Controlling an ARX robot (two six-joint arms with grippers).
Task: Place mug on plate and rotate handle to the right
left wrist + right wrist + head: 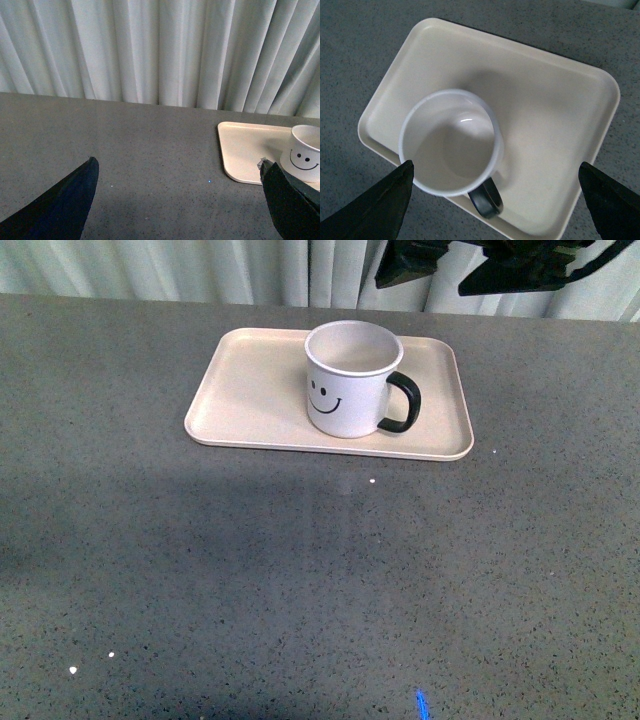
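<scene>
Mug [345,380] upright on plate [250,390], handle [403,402] to the right.
Left gripper [178,162] hangs spread wide over the table [300,570], left of the plate; mug stands near the plate's middle; right gripper [496,165] gapes empty above it.

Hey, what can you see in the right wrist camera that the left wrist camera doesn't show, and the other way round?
Only the right wrist view looks down into the mug, showing its empty inside, the black handle and nearly the whole plate. Only the left wrist view shows the smiley face and more than a sliver of the curtain. Both show the mug standing on the plate on the grey table.
</scene>
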